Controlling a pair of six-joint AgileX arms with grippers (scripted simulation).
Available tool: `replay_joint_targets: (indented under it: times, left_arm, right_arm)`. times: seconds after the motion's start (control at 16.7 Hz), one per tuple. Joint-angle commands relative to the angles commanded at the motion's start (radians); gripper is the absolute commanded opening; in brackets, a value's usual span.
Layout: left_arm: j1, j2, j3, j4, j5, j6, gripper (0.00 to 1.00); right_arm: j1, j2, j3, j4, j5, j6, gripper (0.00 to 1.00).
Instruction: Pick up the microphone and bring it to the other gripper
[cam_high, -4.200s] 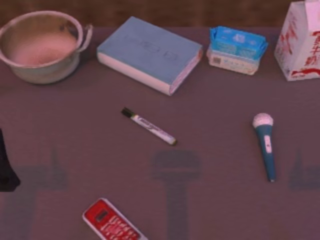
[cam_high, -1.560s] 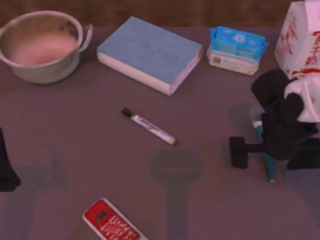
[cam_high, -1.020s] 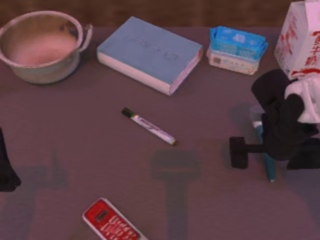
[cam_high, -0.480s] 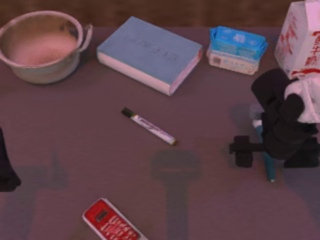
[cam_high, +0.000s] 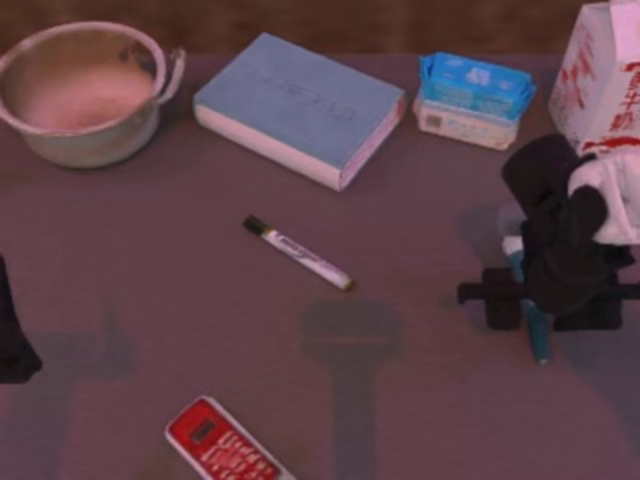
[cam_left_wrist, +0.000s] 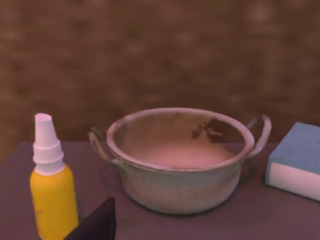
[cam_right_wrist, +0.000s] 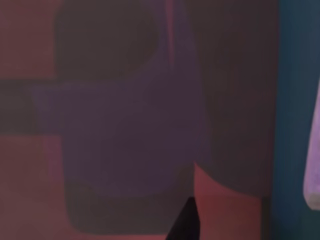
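Microphone (cam_high: 537, 325) lying flat on surface (cam_high: 400, 400), right tool (cam_high: 540, 305) straddling handle, fingers seemingly closing, not clearly gripping; left tool (cam_high: 12, 340) parked.

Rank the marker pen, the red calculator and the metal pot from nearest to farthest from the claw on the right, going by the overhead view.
Measured from the right claw, low over the microphone at the table's right:
1. The marker pen, mid-table.
2. The red calculator, at the near edge, left of centre.
3. The metal pot, in the far left corner.
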Motion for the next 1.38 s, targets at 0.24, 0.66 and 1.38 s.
replay_joint_targets:
  times: [0.24,0.66,1.38]
  left_arm:
    - [0.0,0.0,0.0,0.0,0.0,0.0,1.0]
    - [0.0,0.0,0.0,0.0,0.0,0.0,1.0]
    - [0.0,0.0,0.0,0.0,0.0,0.0,1.0]
  right_arm:
    - [0.005,-0.071,0.023,-0.03,0.015,-0.014,0.0]
    - [0.009,-0.136,-0.056,0.319,-0.105,-0.104,0.0]
    - [-0.005,-0.408,-0.333,1.314,-0.418,-0.352,0.0]
